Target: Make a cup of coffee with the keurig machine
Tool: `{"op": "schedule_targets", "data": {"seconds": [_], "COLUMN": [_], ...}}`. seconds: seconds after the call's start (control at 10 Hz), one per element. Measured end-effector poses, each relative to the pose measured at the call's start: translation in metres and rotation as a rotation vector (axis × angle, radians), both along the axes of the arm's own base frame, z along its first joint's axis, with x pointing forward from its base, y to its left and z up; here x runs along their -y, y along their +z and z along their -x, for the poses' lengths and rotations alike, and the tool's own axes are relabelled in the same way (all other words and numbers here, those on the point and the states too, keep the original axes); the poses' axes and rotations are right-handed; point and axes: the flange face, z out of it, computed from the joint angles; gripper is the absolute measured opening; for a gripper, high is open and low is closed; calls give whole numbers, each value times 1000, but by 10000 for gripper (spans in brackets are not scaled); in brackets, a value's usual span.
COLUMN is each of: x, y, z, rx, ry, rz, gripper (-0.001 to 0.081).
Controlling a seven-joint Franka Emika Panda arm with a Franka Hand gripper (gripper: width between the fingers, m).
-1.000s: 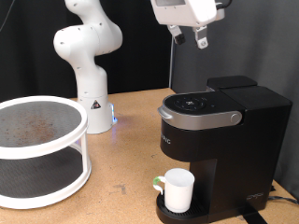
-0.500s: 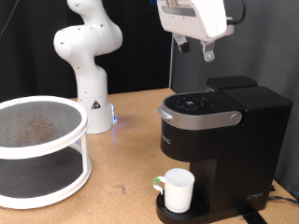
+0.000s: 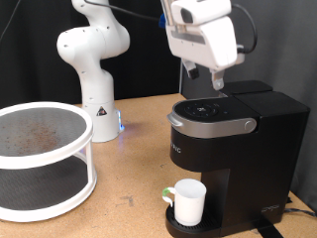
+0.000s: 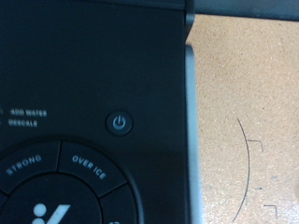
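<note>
The keurig machine [image 3: 238, 154] stands at the exterior view's right with its lid down and its silver handle at the front. The white cup [image 3: 189, 202] sits on its drip base under the spout. My gripper [image 3: 206, 79] hangs just above the machine's top control panel [image 3: 211, 109], its two fingers apart and empty. The wrist view looks straight down on the black panel [image 4: 84, 103] from close by, with the power button [image 4: 119, 122] near the middle and the strength and over-ice buttons below it. No fingers show in that view.
A white two-tier round rack [image 3: 45, 159] stands at the exterior view's left. The white robot base [image 3: 96, 89] is behind, with a blue light at its foot. The wooden table [image 4: 243, 121] shows beside the machine. A cable lies at the machine's lower right.
The gripper has come down from high above the machine to just over its top panel. The cup and machine have not moved.
</note>
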Motion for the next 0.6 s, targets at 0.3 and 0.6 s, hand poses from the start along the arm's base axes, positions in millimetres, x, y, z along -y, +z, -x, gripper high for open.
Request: {"op": "schedule_targets", "data": {"seconds": [0.3, 0.6], "x": [-1, -3], "y": [-31, -47], "z": [9, 14], "rx": [-19, -7], "ry": [44, 44], "rz": [-18, -49], "gripper": [586, 409]}}
